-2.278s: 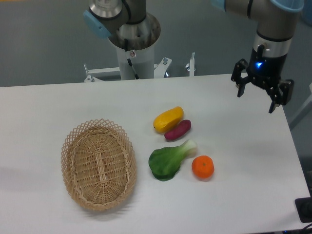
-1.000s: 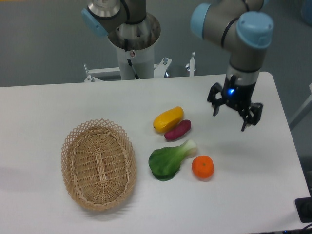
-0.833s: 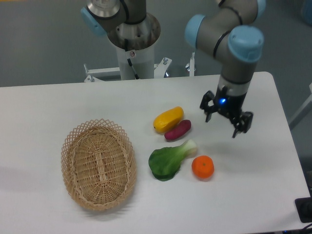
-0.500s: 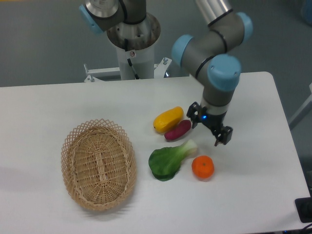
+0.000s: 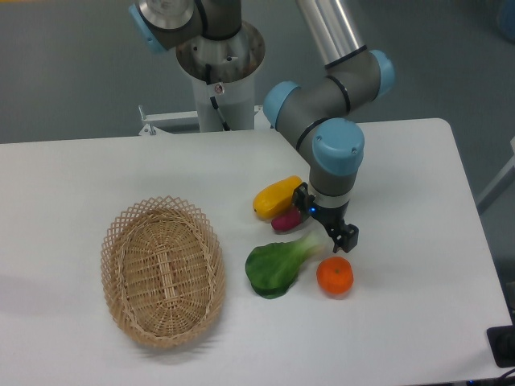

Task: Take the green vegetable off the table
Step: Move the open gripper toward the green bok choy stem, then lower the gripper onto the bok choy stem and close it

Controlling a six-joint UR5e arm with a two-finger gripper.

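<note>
Claw (image 5: pixel 325 224) low, fingers apart

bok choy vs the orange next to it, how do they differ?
Colour: the green vegetable has a dark green head and a pale stem; the orange is one bright orange.
Shape: the green vegetable is elongated with a broad leafy end; the orange is round.
Size: the green vegetable is clearly larger than the orange.
Gripper: the open gripper is over the green vegetable's stem end, not the orange.
Both lie on the table, side by side.
</note>
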